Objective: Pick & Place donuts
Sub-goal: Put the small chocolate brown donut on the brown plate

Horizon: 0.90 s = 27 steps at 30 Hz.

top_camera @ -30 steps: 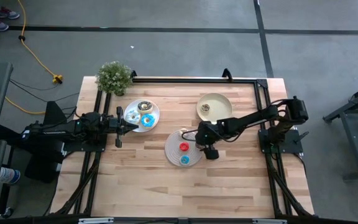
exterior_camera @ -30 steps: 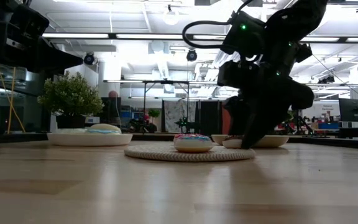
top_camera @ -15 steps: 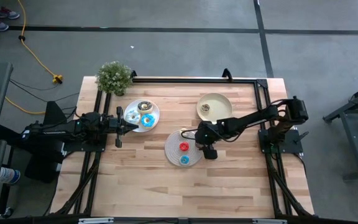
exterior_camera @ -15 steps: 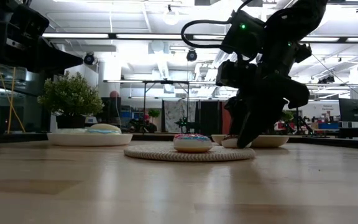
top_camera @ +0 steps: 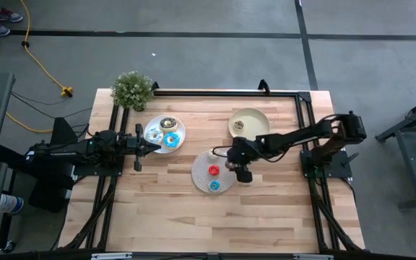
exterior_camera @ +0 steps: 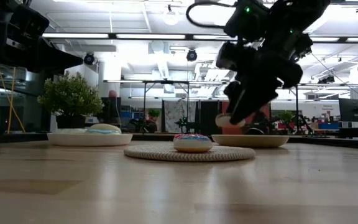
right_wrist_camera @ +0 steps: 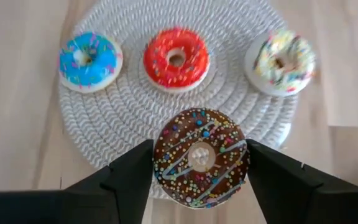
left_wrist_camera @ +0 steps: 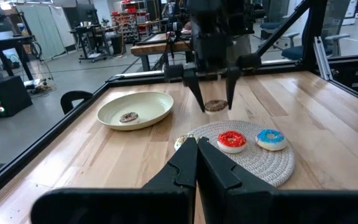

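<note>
My right gripper (right_wrist_camera: pixel 201 163) is shut on a brown mini donut (right_wrist_camera: pixel 201 155) with coloured sprinkles, above the right part of the round pale woven mat (top_camera: pixel 202 177). On the mat lie a red donut (right_wrist_camera: pixel 176 59), a blue donut (right_wrist_camera: pixel 89 61) and a cream donut (right_wrist_camera: pixel 279 62), each flat on its underside. My left gripper (left_wrist_camera: pixel 196 146) is shut and holds nothing; it waits at the table's left, next to the white plate (top_camera: pixel 180 127). My right gripper pinches the brown donut by two opposite sides of its outer rim (right_wrist_camera: pixel 161 163) between its two fingers. The fingers slant down at it from the table's right side. The donut is lifted clear of the mat, icing side up, as the low view (exterior_camera: pixel 230 122) shows.
The white plate carries three larger donuts, among them a blue-iced one (top_camera: pixel 170 139) and a dark one (top_camera: pixel 167 123). A pale cream plate (top_camera: pixel 257 115) at the far right holds one small brown donut (top_camera: pixel 239 127). A potted plant (top_camera: pixel 133 89) stands at the far left corner.
My right gripper has risen from the right edge of the mat, and the brown donut has come up with it and now hangs clear of the mat. The other donuts have stayed where they were.
</note>
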Motion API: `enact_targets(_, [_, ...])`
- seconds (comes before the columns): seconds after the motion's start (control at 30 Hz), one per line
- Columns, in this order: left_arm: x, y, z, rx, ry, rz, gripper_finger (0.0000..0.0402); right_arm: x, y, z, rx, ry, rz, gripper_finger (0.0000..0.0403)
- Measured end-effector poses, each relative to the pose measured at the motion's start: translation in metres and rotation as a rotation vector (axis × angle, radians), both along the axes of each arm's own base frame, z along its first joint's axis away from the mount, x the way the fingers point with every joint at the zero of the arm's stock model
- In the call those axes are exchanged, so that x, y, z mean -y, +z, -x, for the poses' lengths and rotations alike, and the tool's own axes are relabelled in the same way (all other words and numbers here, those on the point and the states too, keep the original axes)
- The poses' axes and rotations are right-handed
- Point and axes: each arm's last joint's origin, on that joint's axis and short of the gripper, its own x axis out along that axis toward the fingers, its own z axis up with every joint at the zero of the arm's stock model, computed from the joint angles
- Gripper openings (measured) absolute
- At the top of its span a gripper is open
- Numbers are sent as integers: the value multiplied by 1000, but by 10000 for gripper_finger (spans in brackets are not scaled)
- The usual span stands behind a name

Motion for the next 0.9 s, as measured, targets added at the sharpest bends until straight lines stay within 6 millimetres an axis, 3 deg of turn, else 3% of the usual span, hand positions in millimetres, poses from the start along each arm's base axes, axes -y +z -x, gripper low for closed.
enact_targets(0.47, [0, 0, 0, 0, 0, 0, 1, 34, 34, 31, -46, -167, 59, 232])
enact_targets(0.9, [0, 0, 0, 0, 0, 0, 1, 79, 34, 57, -185, -397, 88, 227])
